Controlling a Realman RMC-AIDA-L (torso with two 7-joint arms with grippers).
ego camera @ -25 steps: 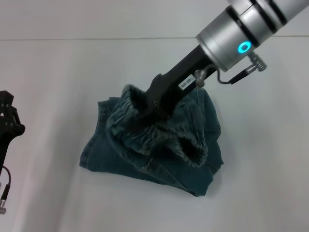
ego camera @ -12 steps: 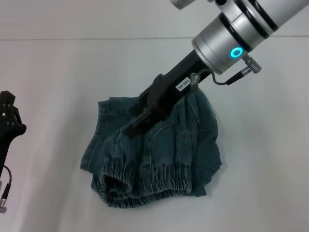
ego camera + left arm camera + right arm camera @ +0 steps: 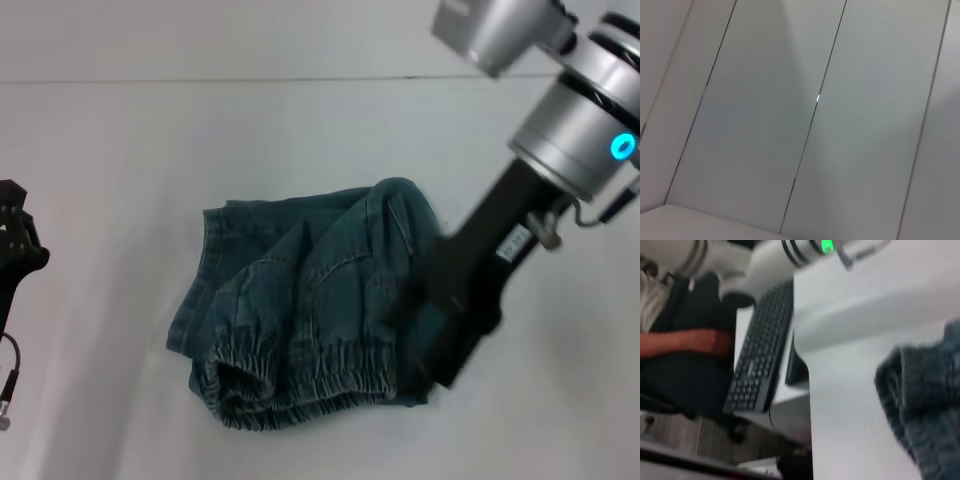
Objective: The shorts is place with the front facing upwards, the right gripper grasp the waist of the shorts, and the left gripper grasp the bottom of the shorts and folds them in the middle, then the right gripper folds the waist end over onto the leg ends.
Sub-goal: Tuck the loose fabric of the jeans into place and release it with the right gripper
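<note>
Half a second ago my right claw [image 3: 455, 365] lay across the middle of the shorts [image 3: 320, 310]; now it has swung off to their right edge, its dark body pointing down toward the near right corner of the cloth. Its fingers are spread, though they blur into the dark denim there. The shorts lie folded on the white table [image 3: 120, 150], near its middle, with the gathered elastic waist [image 3: 300, 385] lying along the near side, on top of the layer beneath. They have not shifted since that earlier frame. My left claw [image 3: 15, 240] sits parked at the far left edge of the table, well apart from the cloth, and I cannot tell whether it is open or shut. From my right wrist, a bunched fold of denim [image 3: 925, 405] shows beside bare tabletop, with a black keyboard [image 3: 760, 350] beyond the table's edge.
</note>
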